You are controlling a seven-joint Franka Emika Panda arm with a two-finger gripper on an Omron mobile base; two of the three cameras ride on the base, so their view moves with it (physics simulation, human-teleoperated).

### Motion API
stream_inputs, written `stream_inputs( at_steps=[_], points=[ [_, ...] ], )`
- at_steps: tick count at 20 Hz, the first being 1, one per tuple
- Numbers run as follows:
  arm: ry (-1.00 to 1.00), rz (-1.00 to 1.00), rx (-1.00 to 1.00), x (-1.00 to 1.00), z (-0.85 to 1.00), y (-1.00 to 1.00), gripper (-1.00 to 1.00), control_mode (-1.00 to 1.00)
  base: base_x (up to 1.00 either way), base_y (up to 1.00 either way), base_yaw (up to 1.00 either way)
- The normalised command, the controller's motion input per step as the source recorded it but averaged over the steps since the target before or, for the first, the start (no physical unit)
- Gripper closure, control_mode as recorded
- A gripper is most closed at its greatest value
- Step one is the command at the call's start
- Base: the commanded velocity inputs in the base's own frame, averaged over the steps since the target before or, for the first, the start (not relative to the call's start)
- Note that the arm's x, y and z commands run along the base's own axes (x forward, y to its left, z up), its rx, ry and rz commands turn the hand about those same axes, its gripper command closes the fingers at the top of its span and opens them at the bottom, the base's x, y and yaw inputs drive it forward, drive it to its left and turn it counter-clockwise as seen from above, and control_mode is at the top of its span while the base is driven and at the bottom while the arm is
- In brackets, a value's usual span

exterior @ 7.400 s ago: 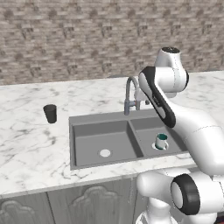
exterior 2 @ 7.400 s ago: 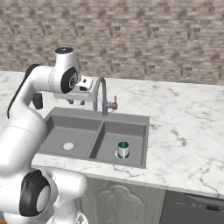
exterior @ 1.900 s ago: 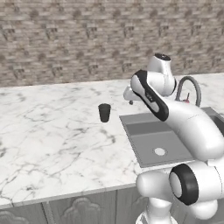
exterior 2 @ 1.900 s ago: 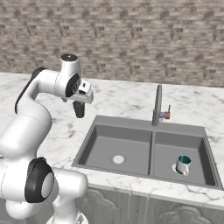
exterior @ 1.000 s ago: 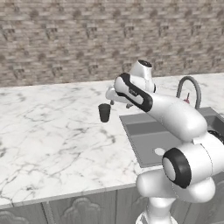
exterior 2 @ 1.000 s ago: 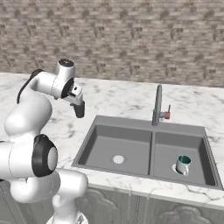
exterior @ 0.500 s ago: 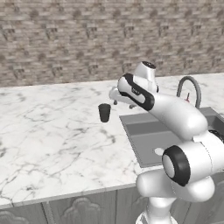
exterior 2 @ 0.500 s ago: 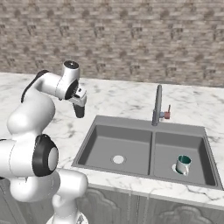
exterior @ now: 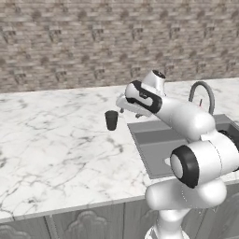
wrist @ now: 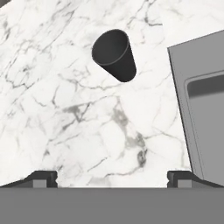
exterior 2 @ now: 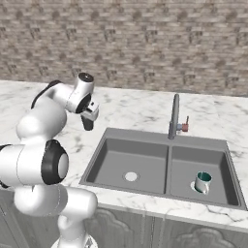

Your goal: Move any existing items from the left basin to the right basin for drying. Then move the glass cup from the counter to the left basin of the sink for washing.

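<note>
Left base view: white marble desk (exterior: 51, 144) spans the lower left and middle of the frame; glass cup (exterior: 111, 120) stands upright on it just left of centre, near the sink's left rim. The gripper (exterior: 125, 111) hangs just right of the cup, beside it, not around it; contact cannot be told there. Sink (exterior: 154, 140) sits right of centre, partly behind the arm, chrome faucet (exterior: 204, 93) at the right. Right base view: cup mostly hidden behind the gripper (exterior 2: 88, 117) at left of centre; left basin (exterior 2: 131, 162) in the middle with its pale round drain (exterior 2: 131, 177); right basin (exterior 2: 201, 169) at lower right holds a teal-and-white mug (exterior 2: 202, 182), upright. Hand view: cup (wrist: 114, 54) in the upper middle, clear of the fingertips (wrist: 43, 178), which sit far apart at the bottom corners, so the gripper is spread and holds nothing; sink rim at the right edge.
</note>
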Motion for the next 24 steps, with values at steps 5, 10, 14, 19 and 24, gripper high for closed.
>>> stream_inputs(
  at_steps=[5,10,14,19,24],
  points=[
    [0.00,0.00,0.02,0.26,-0.24,0.00,-1.00,-1.00,0.00,0.00,0.00],
    [0.00,0.00,0.00,0.25,-0.27,0.00,-1.00,-1.00,0.00,0.00,0.00],
    [0.00,0.00,0.00,0.29,-0.15,0.00,-1.00,-1.00,0.00,0.00,0.00],
    [0.00,0.00,0.00,0.26,-0.09,0.00,-1.00,-1.00,0.00,0.00,0.00],
    [0.00,0.00,0.02,0.16,-0.10,0.00,-1.00,-1.00,0.00,0.00,0.00]
  ],
)
